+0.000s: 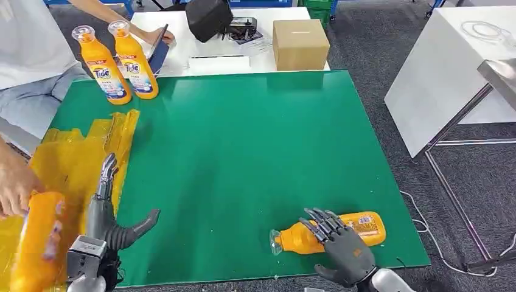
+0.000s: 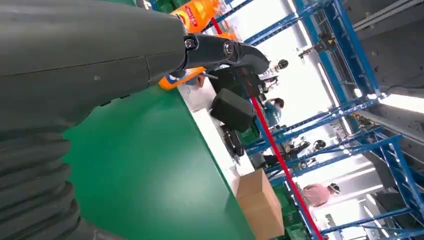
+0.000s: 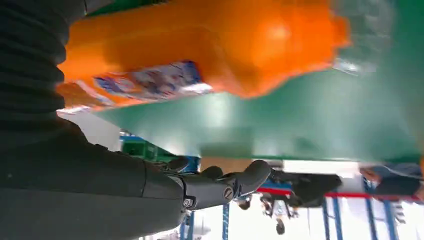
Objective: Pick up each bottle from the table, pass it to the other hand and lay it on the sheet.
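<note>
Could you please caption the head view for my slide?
Right hand over a lying orange bottle on the green table.

the mat's [image 1: 243,152] middle lies open. two upright bottles [image 1: 122,61] crowd its far left corner; a person's hand [image 1: 15,182] covers the sheet [image 1: 73,152].

From my screen, the green surface [image 1: 243,158] reads as a smooth mat with a soft sheen, catching pale reflections at its far edge. The bottle [image 1: 341,231] lying near the right hand [image 1: 341,246] is glossy orange plastic with a clear cap and a printed paper-like label. The sheet [image 1: 73,158] on the left looks like thin, crinkled yellow plastic film, shiny. My left hand [image 1: 106,222] has matt dark-grey fingers [image 1: 108,173] with a ribbed rubbery cover behind them. The box [image 1: 300,44] at the far side is plain matt cardboard. The floor [image 1: 389,73] looks like rough grey carpet.
</note>
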Available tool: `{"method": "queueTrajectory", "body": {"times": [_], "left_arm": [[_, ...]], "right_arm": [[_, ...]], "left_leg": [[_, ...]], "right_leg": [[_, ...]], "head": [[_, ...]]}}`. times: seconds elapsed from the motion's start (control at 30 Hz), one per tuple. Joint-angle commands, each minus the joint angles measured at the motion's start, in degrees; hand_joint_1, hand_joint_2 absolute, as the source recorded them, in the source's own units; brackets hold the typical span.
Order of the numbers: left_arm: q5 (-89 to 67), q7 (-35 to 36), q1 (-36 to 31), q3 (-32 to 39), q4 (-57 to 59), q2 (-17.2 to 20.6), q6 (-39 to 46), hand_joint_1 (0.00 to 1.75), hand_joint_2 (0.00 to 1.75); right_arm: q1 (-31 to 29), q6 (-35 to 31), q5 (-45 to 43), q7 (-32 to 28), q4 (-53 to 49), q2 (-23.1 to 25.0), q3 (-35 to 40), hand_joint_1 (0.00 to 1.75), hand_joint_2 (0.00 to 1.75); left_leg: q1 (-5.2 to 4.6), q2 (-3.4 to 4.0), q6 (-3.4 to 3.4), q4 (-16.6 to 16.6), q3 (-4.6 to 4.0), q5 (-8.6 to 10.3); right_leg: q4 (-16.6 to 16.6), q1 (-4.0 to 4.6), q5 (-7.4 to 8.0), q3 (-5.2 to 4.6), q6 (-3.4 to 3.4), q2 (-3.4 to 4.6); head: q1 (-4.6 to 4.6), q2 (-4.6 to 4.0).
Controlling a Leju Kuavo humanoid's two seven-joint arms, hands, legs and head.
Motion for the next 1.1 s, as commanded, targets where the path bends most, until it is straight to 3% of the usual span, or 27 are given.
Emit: {"method": "queueTrajectory", "body": {"times": [0.03,0.23,0.4,0.63,0.9,1.07,1.1], "left_arm": [[0.4,0.3,-0.1,-0.7,3.3,-1.0,-0.1,0.0,1.75],[0.7,0.5,0.8,-0.5,2.8,-1.3,-1.1,0.0,1.75],[0.7,0.5,0.9,-0.6,3.2,-1.2,-1.3,0.0,1.75],[0.8,0.8,0.5,-1.2,3.6,-1.3,-1.7,0.0,1.75],[1.3,0.9,-0.7,-2.3,4.9,-1.0,-2.5,0.0,1.75],[1.3,0.9,-0.7,-2.3,4.9,-1.0,-2.5,0.0,1.75],[1.4,0.9,-0.7,-2.4,5.0,-1.0,-2.6,0.0,1.75]], "right_arm": [[-0.1,-0.9,4.8,3.1,2.5,0.4,-5.6,0.0,1.75],[-1.8,6.3,6.9,7.2,7.8,0.6,-8.6,0.0,1.75],[-3.2,6.3,6.7,7.4,13.2,1.3,-9.7,0.0,1.75],[-4.5,8.9,6.8,9.4,16.9,2.4,-10.6,0.0,1.75],[-9.2,9.2,6.9,7.6,25.3,5.5,-9.6,0.0,1.75],[-9.2,9.2,6.9,7.6,25.3,5.5,-9.6,0.0,1.75],[-9.1,9.1,6.9,7.5,25.3,5.6,-9.6,0.1,1.75]], "left_leg": [[0.03,0.07,-0.02,-0.1,0.22,-0.07],[0.03,0.05,-0.01,-0.1,0.22,-0.05],[0.12,0.14,0.0,-0.1,0.44,-0.14],[0.04,0.07,-0.01,-0.1,0.2,-0.02],[0.09,0.11,0.0,-0.1,0.45,0.01],[0.1,0.15,0.05,-0.1,0.6,0.02],[0.07,0.15,0.07,-0.1,0.72,-0.05]], "right_leg": [[-0.1,0.05,-0.04,0.24,-0.08,-0.01],[-0.1,0.05,-0.03,0.22,-0.07,-0.03],[-0.3,0.15,-0.04,0.51,-0.11,0.0],[-0.1,0.06,0.01,0.21,-0.06,-0.01],[-0.2,0.11,0.07,0.4,-0.05,0.01],[-0.3,0.12,0.12,0.45,-0.06,0.04],[-0.2,0.09,0.07,0.4,-0.01,0.08]], "head": [[-0.02,0.0],[0.0,0.0],[-0.02,0.0],[-0.02,0.0],[0.0,0.0],[0.0,0.0],[0.0,0.0]]}}
